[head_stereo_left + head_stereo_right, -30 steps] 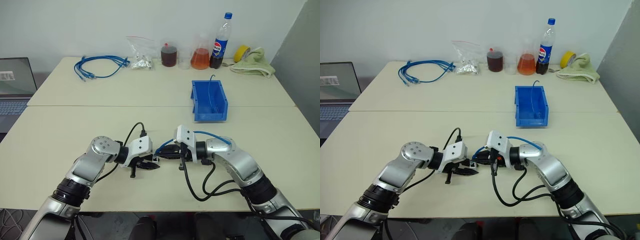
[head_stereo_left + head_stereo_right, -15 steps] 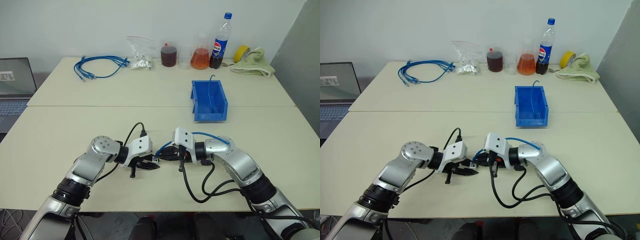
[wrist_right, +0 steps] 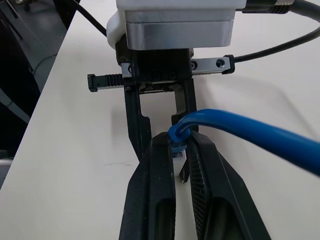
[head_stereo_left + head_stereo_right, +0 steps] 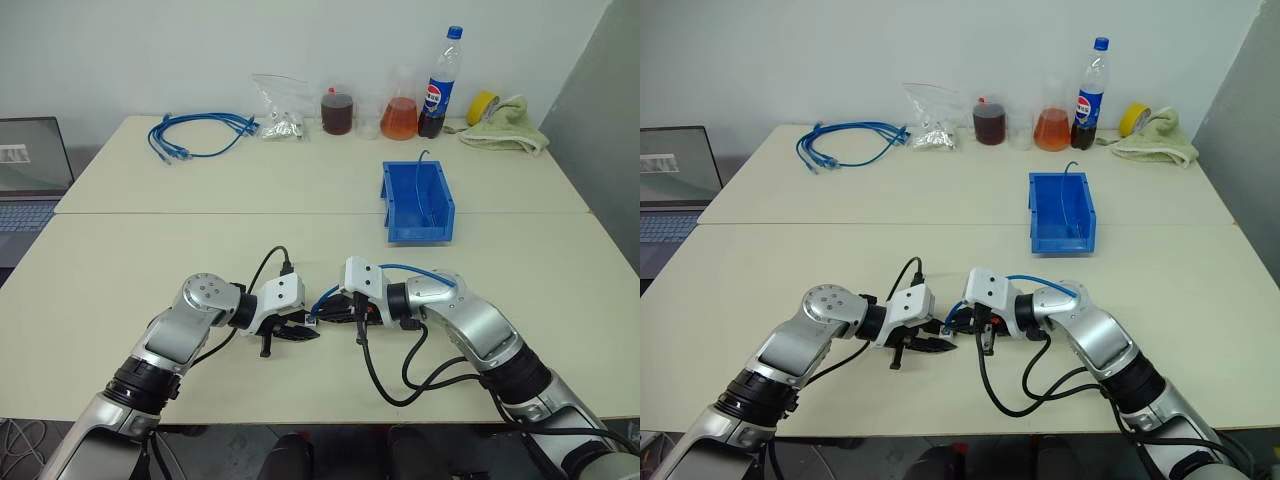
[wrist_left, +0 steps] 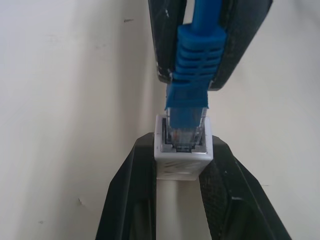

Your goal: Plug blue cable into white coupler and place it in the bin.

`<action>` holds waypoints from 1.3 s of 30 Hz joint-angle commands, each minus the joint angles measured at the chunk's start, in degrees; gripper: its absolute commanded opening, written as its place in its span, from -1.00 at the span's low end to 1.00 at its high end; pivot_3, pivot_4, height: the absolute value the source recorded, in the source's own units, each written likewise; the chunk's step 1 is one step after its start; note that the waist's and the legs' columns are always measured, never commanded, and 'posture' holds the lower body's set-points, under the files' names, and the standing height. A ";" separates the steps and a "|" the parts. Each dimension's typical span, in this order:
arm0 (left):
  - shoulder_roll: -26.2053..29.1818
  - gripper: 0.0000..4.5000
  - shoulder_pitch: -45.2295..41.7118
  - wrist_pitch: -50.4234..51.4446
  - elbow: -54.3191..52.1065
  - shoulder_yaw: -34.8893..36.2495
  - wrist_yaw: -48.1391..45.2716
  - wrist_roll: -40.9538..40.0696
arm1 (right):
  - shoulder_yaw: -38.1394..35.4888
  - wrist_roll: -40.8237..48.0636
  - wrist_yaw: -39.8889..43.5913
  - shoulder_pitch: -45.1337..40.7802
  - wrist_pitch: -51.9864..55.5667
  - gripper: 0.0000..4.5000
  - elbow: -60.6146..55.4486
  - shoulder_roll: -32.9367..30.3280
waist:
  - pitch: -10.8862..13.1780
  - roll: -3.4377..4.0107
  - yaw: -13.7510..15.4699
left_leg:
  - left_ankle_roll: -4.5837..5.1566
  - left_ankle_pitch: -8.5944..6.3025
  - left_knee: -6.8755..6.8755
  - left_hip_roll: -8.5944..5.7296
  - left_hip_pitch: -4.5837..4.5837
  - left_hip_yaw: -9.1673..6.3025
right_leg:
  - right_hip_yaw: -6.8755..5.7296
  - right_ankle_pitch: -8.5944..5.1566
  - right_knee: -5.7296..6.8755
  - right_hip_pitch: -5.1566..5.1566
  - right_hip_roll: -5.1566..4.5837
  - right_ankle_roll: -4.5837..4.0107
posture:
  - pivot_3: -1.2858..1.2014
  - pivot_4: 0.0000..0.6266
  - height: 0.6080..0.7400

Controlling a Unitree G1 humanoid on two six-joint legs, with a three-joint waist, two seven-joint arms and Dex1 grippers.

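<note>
My left gripper point(image 4: 297, 332) is low over the near table, shut on the white coupler point(image 5: 182, 150), a small block with its socket facing the right gripper. Facing it from the right, my right gripper point(image 4: 336, 312) is shut on the blue cable point(image 4: 420, 270) just behind its ribbed boot point(image 5: 196, 55). The clear plug point(image 5: 186, 125) sits in the mouth of the coupler's socket. The cable arcs back over my right wrist point(image 3: 240, 127). The blue bin point(image 4: 388, 195) stands further back, to the right of centre, away from both grippers.
Along the far edge are a coiled bundle of blue cables point(image 4: 200, 132), a clear bag of parts point(image 4: 280, 115), two flasks of liquid point(image 4: 338, 110), a cola bottle point(image 4: 440, 80), yellow tape point(image 4: 484, 105) and a cloth point(image 4: 510, 128). A laptop point(image 4: 30, 170) sits at the left.
My right wrist has turned a little and edged the plug toward the coupler. The left gripper has held still.
</note>
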 commanded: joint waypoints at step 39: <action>-0.10 -0.64 3.56 0.15 1.79 -2.63 1.84 2.26 | 5.65 -4.61 3.17 -1.41 2.25 -0.95 4.33 3.01 | -1.02 0.26 -0.14 | 0.04 -0.02 -0.20 0.03 0.73 0.03 | 0.16 -0.03 -0.01 0.45 0.10 -0.02 | 0.03 -0.52 1.00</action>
